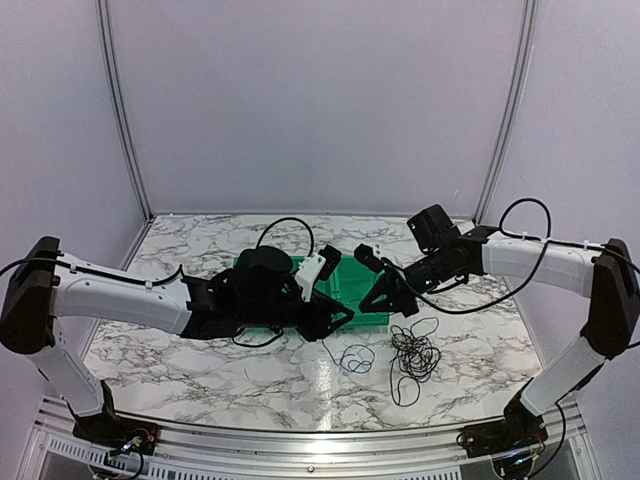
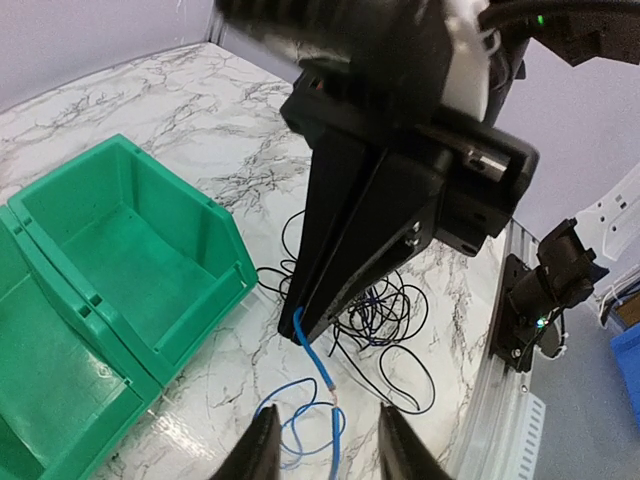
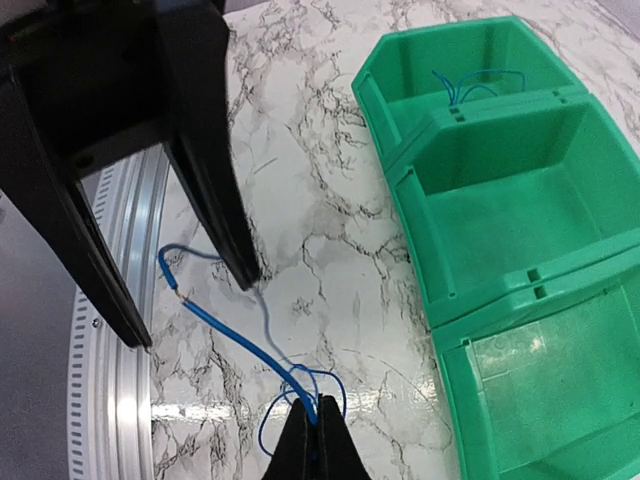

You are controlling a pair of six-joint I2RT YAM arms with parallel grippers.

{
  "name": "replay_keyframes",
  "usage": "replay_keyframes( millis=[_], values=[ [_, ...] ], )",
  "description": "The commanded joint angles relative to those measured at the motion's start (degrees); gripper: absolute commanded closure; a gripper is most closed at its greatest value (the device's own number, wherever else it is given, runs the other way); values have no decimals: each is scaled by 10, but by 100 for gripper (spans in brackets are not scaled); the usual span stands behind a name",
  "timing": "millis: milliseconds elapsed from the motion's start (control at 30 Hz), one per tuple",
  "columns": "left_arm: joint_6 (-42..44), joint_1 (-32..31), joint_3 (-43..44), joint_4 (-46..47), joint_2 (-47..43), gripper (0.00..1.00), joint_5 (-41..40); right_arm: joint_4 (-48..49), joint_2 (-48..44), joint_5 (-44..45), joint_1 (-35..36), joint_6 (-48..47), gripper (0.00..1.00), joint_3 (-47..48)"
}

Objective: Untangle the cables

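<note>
right gripper (image 3: pixel 316 405): pinched shut on blue cable (image 3: pixel 225 332) | left gripper (image 2: pixel 328 415): jaws parted, cable strung loose between them

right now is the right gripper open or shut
Shut on the blue cable: fingertips of the right gripper meet, pinching the strand.

Blue cable (image 3: pixel 230 335), green bins (image 3: pixel 500 210), apparently black tangle (image 1: pixel 415 355).

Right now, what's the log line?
left end effector open | right end effector shut on blue cable | black cables tangled
</note>
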Motion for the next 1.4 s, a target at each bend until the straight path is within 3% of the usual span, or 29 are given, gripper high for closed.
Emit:
replay_keyframes(
  millis=[0,233,400,533,667,800,967,1367],
  values=[
    [-4,0,-19,57,12,59,1,-29,-26,-41,3,19,100,50],
    [-22,-10,-115,102,-49,43,-2,-56,-62,-16,3,16,100,68],
    [-51,-10,-216,103,-132,45,-64,-51,-84,-4,3,22,100,55],
    [-100,-12,-250,129,-100,50,-93,-43,-86,5,4,22,100,49],
    [-148,-21,-214,165,-27,54,-78,-40,-82,4,4,26,100,50],
    [-153,-38,-162,178,45,49,-56,-28,-86,6,4,32,100,44],
    [-163,-38,-115,182,119,50,-48,-21,-87,6,4,34,100,37],
    [-179,-24,-84,193,192,55,-54,-10,-98,9,4,38,100,29]
  ],
)
